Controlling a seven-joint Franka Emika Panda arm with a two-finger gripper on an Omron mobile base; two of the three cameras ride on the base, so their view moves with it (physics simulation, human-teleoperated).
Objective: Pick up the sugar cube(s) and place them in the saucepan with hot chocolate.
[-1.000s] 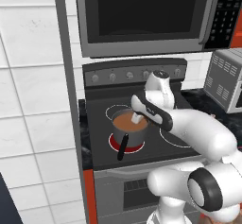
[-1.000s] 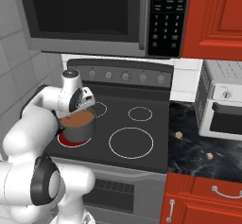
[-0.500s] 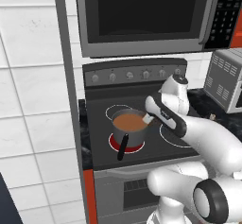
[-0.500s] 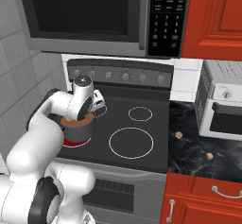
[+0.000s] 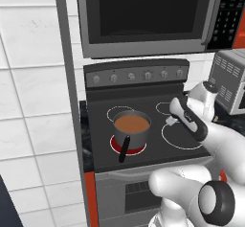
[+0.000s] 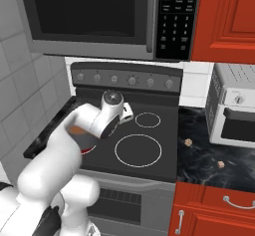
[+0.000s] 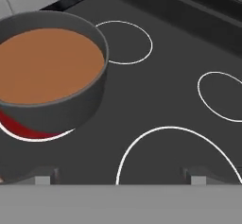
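Hand view: the stove (image 7: 156,105) is seen from above, with the saucepan (image 7: 71,107) at the left and nothing held between the spread finger tips.

The stove's black top (image 5: 148,140) is seen in the left base view below the microwave (image 5: 143,15), with a row of knobs (image 5: 139,75) on its back panel. The saucepan (image 5: 130,128) is set on the glowing red front-left burner (image 5: 136,147), its black handle (image 5: 124,148) pointed toward the front edge, and the hot chocolate (image 5: 131,123) is seen as a flat brown disc inside it. The gripper (image 5: 171,120) is held just right of the saucepan, over the stove top, jaws wide apart and empty. On the dark counter (image 6: 209,155) right of the stove, in front of the toaster oven (image 6: 234,105), two sugar cubes (image 6: 188,142) (image 6: 220,164) lie well apart from the saucepan.
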